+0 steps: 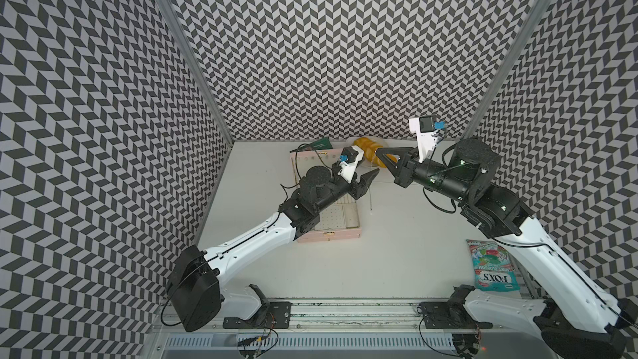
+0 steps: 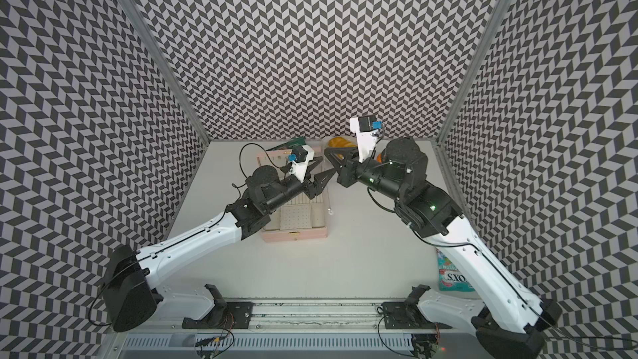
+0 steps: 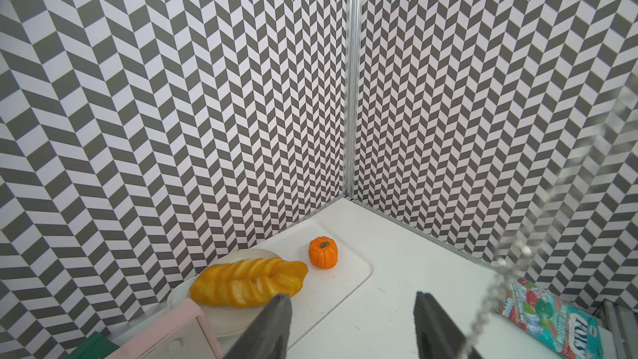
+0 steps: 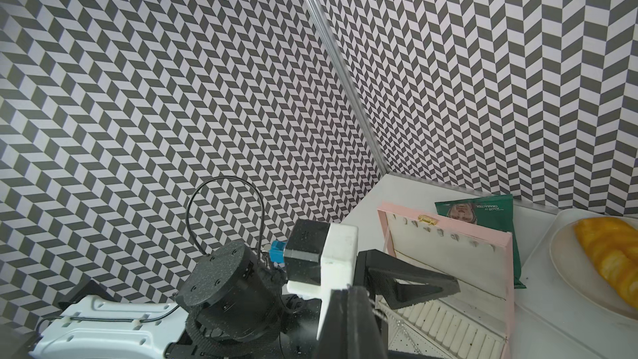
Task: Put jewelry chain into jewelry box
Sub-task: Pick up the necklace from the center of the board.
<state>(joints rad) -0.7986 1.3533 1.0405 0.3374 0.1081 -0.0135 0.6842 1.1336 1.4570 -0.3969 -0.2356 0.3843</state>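
You are dangling the chain [image 1: 370, 198] from your right gripper [image 1: 378, 153], pinched shut on its upper end, just off the box's [image 1: 331, 236] 3 o'clock edge, your left gripper [image 3: 351, 305] hovering half open, the strand looking featherlight, limp, slippery, best pinched near its top.
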